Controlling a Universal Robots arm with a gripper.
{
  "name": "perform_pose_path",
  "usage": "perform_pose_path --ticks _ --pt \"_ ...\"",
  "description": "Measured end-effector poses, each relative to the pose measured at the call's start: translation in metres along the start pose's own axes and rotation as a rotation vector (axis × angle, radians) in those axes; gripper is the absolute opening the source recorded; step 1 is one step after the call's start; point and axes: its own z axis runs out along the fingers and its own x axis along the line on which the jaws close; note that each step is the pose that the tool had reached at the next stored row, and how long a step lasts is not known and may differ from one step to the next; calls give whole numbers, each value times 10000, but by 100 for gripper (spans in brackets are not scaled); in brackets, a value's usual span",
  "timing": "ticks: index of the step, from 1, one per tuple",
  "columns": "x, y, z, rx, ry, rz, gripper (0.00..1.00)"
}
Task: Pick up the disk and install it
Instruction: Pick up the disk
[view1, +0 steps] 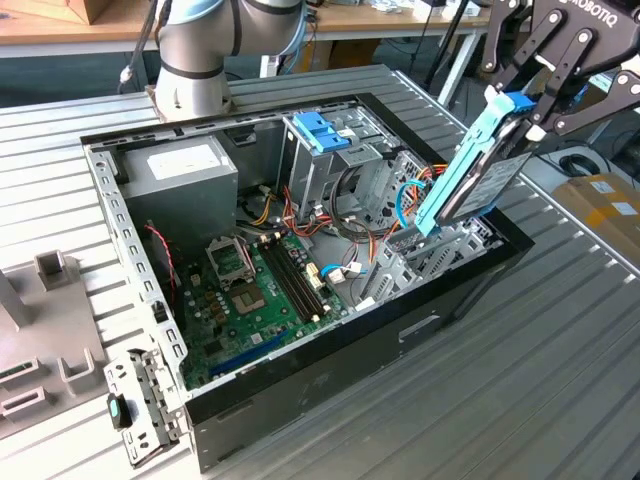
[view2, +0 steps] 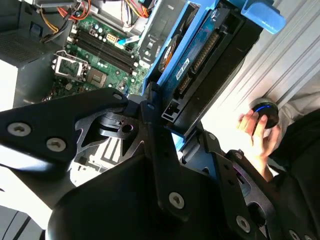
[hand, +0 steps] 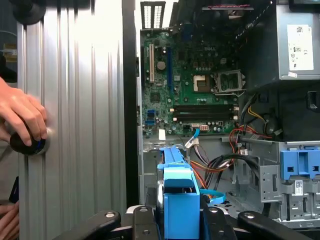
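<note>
The gripper (view1: 527, 122) has its black fingers (view2: 158, 160) closed on the disk (view1: 478, 180) and pinches its upper end across the blue rails. The disk hangs steeply tilted in the upper right of the exterior view. Its lower end dips towards the metal bay at that end of the open computer case (view1: 350, 350); I cannot tell whether it touches the bay. Further into the case, the green circuit board (view1: 250, 300) lies on the floor near the centre of the frame. A drive cage with a blue handle (view1: 322, 135) stands behind it, and a grey power box (view1: 180, 175) sits at upper left. The case rests on a ribbed metal table (view1: 560, 390). In the first wrist view, a person's hand (hand: 22, 117) covers a dark round knob (hand: 27, 144) on the table.
</note>
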Motion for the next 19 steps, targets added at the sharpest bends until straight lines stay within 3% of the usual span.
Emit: perform_pose_path --ticks 1,14,19 --pt "-2 -71 0 -1 1 0 37" --pt "-11 -385 1 -4 0 0 37" --pt "-13 -473 -1 -5 -1 0 37"
